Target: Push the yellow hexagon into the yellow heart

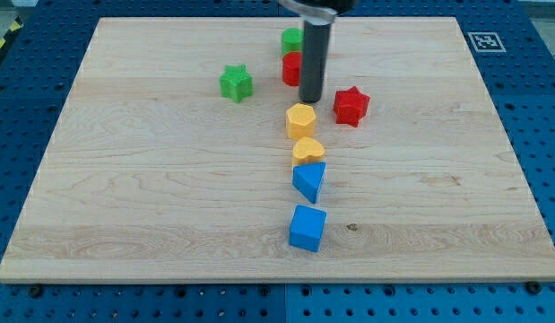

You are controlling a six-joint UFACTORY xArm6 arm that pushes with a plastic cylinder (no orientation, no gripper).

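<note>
The yellow hexagon (300, 119) lies near the board's middle. The yellow heart (307, 150) lies just below it, with a thin gap or light contact that I cannot tell apart. My tip (311, 100) stands just above the hexagon, slightly to its right, close to its top edge. The dark rod rises from there to the view's top.
A blue triangular block (310, 180) touches the heart from below; a blue cube (307, 227) lies lower. A red star (351, 105) sits right of my tip. A red block (292, 68) and a green block (292, 39) are behind the rod. A green star (235, 82) is at upper left.
</note>
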